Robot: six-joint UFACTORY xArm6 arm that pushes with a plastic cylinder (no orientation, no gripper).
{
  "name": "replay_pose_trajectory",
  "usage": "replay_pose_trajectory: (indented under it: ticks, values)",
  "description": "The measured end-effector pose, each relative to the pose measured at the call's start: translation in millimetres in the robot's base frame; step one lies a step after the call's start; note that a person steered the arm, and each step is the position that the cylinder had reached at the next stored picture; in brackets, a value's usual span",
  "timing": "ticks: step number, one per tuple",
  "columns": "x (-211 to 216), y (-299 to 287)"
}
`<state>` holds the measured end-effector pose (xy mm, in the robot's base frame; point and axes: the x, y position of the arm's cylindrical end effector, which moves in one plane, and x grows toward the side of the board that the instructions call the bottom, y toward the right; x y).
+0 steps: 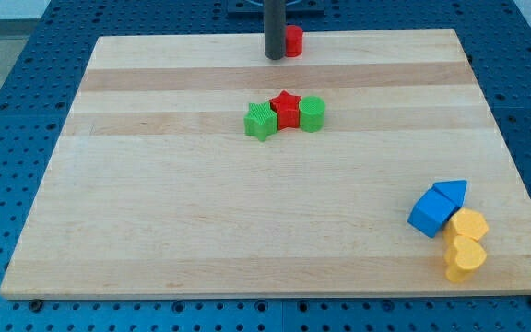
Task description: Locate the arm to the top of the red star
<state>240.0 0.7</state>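
Lower right of the frame: two yellow blocks [466,244], touching, lie nearest the wooden board's [155,231] bottom edge, with a blue cube [429,214] and a blue triangular block [452,192] touching just above them. Centre, upper half: the red star [287,108] sits between a green star [261,121] and a green rounded block [312,113], touching both. Top centre: my tip [274,57] rests near the far edge, directly above the red star and well apart from it, just left of a small red block [293,41]. The rod carries no claw.
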Motion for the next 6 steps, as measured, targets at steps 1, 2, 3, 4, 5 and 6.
replay_pose_trajectory:
  ticks: [1,2,3,4,5,6]
  values:
    - [0,2]
    - [-6,4]
    - [-17,10]
    - [-17,-3]
    - [-17,-59]
    - [-34,-73]
